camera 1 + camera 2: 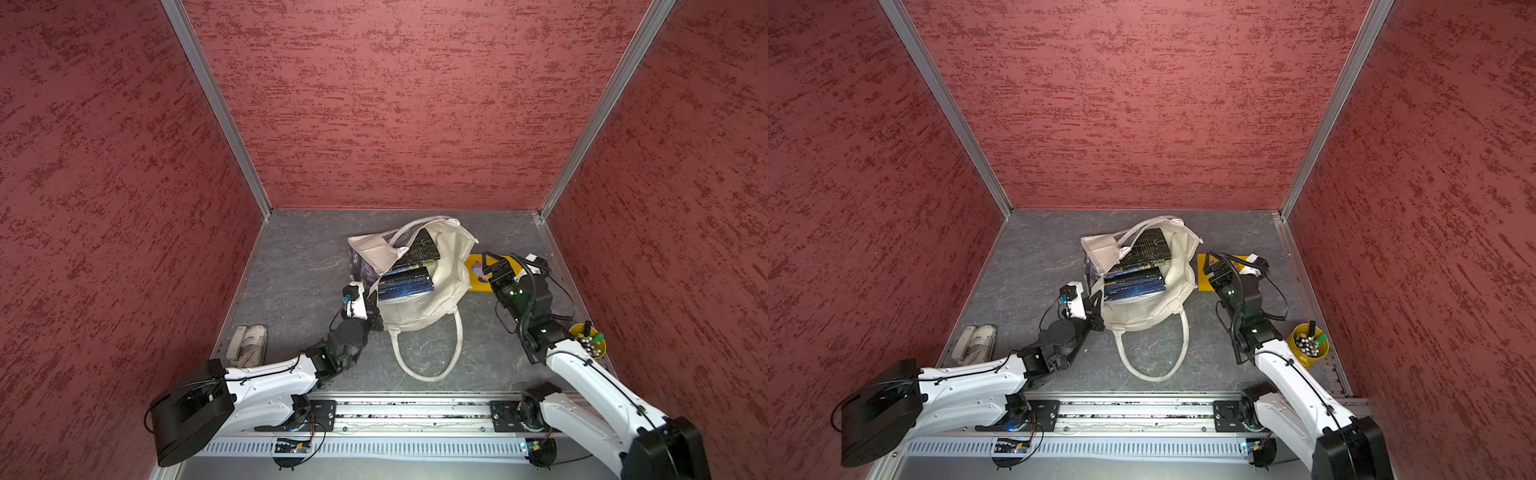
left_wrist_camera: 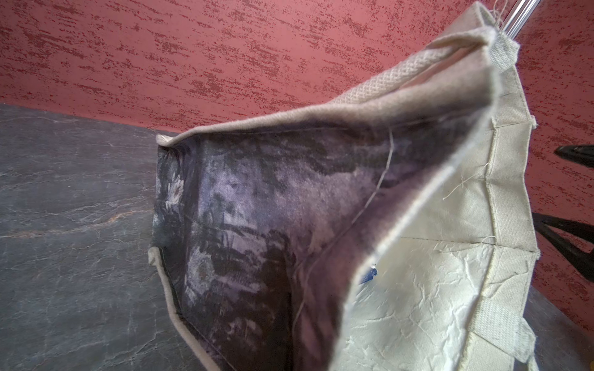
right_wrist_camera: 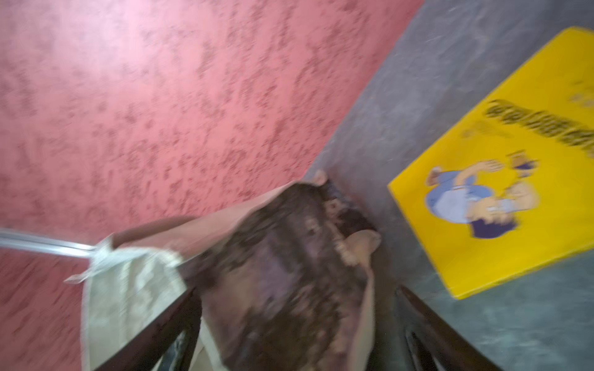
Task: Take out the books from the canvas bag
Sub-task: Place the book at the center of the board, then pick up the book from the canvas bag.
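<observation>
Canvas bag (image 1: 451, 266): cream woven cloth, slumped near the table's middle, mouth gaping open. One long loop handle (image 1: 428, 374) trails flat toward the near edge and stops just short of the rail (image 1: 415, 409).
Left pincer (image 1: 376, 311): clenched on the bag's near-left rim, holding that cloth edge up. The left wrist view shows the dark blue-grey print (image 2: 257, 225) and a loose-threaded seam close up.
Near-left room: a pale folded bundle (image 1: 249, 345) lies by the left wall. The grey marbled table (image 1: 299, 270) between it and the bag is open.
Near-right room: a small yellow bucket (image 1: 590, 338) of pens stands by the right wall, beside the right arm.
Navy books (image 1: 405, 286): dark paperbacks stacked flat in the bag's mouth, spines toward the near side, just beside the left pincer.
Black book (image 1: 422, 249): leans just beyond the navy stack, under the far handle, inside the bag.
Yellow book (image 1: 478, 278): glossy cover, flat on the table just right of the bag, outside it.
Right pincer (image 1: 492, 270): released, fingers (image 3: 154, 334) spread wide, over the yellow book, holding nothing. Its wrist view is blurred.
Far edge: an open strip of table, then red textured walls (image 1: 395, 104) with metal corner posts.
</observation>
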Available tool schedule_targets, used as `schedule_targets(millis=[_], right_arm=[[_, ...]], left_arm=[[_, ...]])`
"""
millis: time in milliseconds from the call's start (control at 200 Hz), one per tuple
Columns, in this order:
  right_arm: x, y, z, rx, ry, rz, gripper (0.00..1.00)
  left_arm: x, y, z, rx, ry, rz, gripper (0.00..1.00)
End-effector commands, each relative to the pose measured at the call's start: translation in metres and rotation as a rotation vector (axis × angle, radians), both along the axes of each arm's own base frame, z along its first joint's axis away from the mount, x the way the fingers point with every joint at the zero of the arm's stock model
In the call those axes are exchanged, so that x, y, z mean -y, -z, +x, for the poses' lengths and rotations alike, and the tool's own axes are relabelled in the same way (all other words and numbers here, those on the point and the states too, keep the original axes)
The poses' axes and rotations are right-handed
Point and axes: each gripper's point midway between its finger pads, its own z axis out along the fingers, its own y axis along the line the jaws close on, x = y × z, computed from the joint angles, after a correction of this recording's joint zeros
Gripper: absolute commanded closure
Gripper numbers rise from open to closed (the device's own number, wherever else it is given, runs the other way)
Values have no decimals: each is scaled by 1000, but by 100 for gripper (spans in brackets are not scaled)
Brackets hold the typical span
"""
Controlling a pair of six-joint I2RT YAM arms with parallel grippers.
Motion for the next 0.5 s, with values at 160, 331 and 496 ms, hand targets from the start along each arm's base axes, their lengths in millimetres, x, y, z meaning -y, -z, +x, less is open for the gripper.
schedule_targets(millis=[160,331,496], right_arm=[[-55,-30,-17,71,-73,-64,10],[-116,-31,-24,92,-199,-78,11],[-159,-20,-27,98,-288,-45,18]], left_arm=[[-5,-10,-3,48,9,-30,100],[-3,-12,-4,57,28,-41,100],[-3,-14,-6,64,38,-53,100]])
